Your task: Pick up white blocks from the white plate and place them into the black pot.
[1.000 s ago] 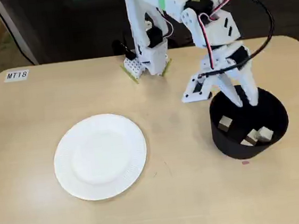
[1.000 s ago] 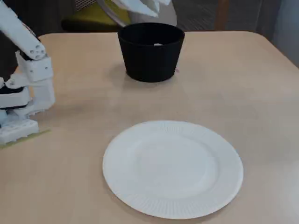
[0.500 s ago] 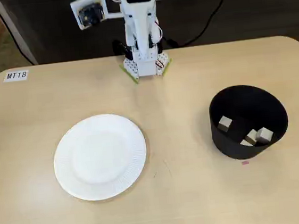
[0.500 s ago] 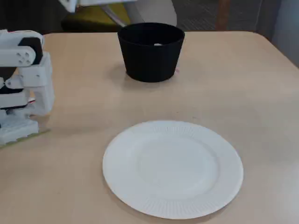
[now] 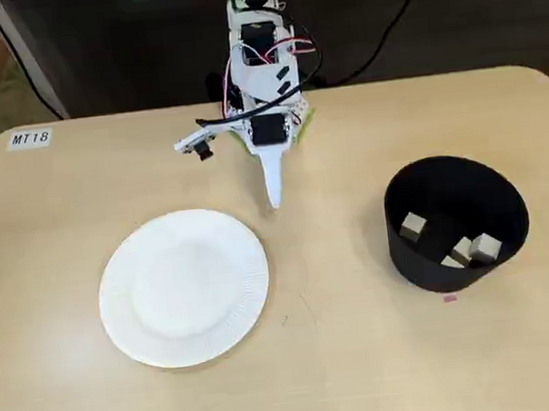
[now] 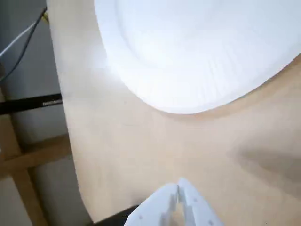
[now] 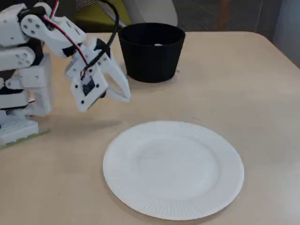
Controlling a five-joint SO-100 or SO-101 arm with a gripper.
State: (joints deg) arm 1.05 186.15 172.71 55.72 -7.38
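Note:
The white plate (image 5: 183,286) lies bare on the table, with no blocks on it; it also shows in the wrist view (image 6: 197,52) and in the other fixed view (image 7: 173,168). The black pot (image 5: 456,221) stands to the right and holds several white blocks (image 5: 413,226). In a fixed view the pot (image 7: 151,50) stands behind the arm. My gripper (image 5: 274,198) is shut and empty, folded back near the arm's base, above the table between plate and pot. Its tips show in the wrist view (image 6: 178,187) and in a fixed view (image 7: 125,97).
The arm's white base (image 7: 18,126) stands at the table's back edge. A label "MT18" (image 5: 30,138) is stuck on the table's corner. A small pink mark (image 5: 449,297) lies in front of the pot. Cables (image 5: 393,26) run off behind the table.

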